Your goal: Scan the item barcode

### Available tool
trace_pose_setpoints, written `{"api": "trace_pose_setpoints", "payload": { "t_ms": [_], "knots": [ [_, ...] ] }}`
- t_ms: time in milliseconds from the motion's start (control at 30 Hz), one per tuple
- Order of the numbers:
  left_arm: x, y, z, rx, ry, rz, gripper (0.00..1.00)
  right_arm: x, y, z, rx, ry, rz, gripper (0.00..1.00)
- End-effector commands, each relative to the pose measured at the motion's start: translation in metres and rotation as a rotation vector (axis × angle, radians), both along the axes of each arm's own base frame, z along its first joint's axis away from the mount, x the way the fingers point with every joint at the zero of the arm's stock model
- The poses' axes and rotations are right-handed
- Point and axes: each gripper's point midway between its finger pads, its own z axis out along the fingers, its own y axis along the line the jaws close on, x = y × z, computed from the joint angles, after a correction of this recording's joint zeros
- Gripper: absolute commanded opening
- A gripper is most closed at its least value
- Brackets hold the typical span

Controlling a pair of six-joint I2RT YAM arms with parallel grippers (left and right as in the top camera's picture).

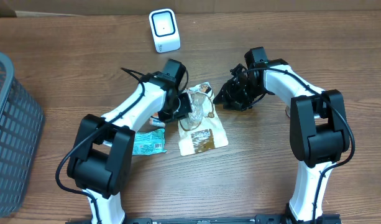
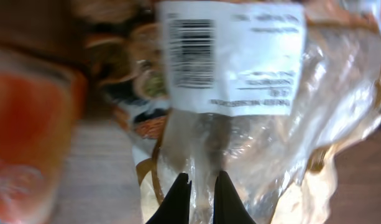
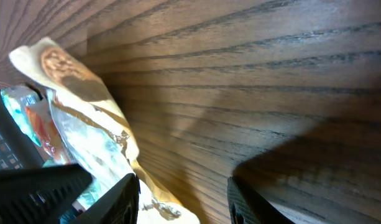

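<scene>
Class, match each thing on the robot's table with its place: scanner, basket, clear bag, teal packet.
1 white scanner
2 grey basket
3 clear bag
4 teal packet

A left edge of the table
B partly under the left arm
C far edge, near the middle
D pinched in the left gripper

Pairs: 1-C, 2-A, 3-D, 4-B

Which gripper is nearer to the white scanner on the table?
Left. The left gripper, shut on the snack bag, is on the robot's side of the scanner. The right gripper, open, is farther off to the scanner's right, beside the bag.
</scene>
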Motion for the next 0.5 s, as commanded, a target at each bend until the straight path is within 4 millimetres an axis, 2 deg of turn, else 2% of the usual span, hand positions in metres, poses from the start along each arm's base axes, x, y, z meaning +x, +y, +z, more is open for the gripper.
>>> {"api": "trace_pose_setpoints", "payload": {
  "t_ms": [0, 167, 367, 467],
  "knots": [
    [0.008, -0.002, 0.002, 0.001, -0.026, 0.019, 0.04, 0.003, -0.013, -0.01, -0.08, -0.015, -0.002, 0.45],
    [0.006, -0.002, -0.002, 0.01, -0.026, 0.016, 0.04, 0.003, -0.013, -0.01, -0.08, -0.014, -0.002, 0.45],
    [-0.007, 0.005, -0.026, -0.014, 0.006, 0.065, 0.04, 0.002, -0.013, -0.01, -0.077, -0.011, -0.001, 0.45],
    [-0.008, 0.007, -0.029, -0.059, 0.023, 0.08, 0.04, -0.001, -0.011, -0.009, -0.067, -0.017, 0.027, 0.45]
  ]
}}
